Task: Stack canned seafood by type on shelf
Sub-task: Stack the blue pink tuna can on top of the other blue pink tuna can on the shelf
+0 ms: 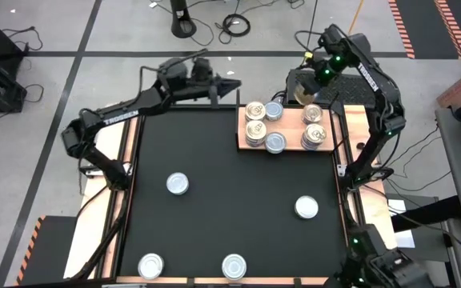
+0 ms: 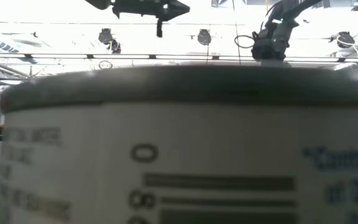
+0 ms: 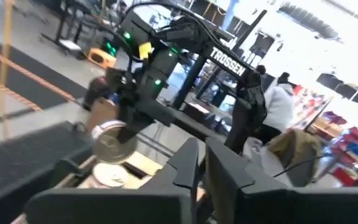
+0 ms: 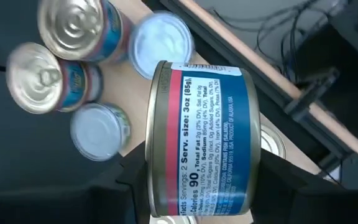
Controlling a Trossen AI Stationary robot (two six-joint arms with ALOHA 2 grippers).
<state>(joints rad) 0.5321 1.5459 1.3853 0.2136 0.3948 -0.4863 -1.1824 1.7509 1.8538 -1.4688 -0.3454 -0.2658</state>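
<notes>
- Right gripper (image 4: 197,186) clamped on a can with a red-and-blue label (image 4: 197,140), carried on its side so the nutrition text faces the wrist camera; jaws pressing on the can's two flat ends.
- Held above the far right of the table, over or just beyond the far edge of the shelf (image 1: 290,142); exact height over the wood not readable.
- Directly below and beside the carried can: shelf already holding two silver pull-tab cans (image 4: 45,78) side by side and two pale-blue-topped cans (image 4: 160,43) next to them, apparently grouped by top.
- On the shelf's right end in the high view, another small stack of gold-tan cans (image 1: 314,136), likely the place for the held one, though the match cannot be confirmed.
- Left gripper (image 3: 201,165) closed on nothing, moving beyond the table's far edge, left of the shelf.
- Remaining on the black tabletop, well apart from the shelf: four loose cans (image 1: 178,184), namely one left of centre, one at right, two along the near edge.
- Judged roughly two thirds done: the shelf groups formed, one can in transit, four not yet fetched.
- Low view blocked by the printed side of one near-edge can, nothing to add from it.
</notes>
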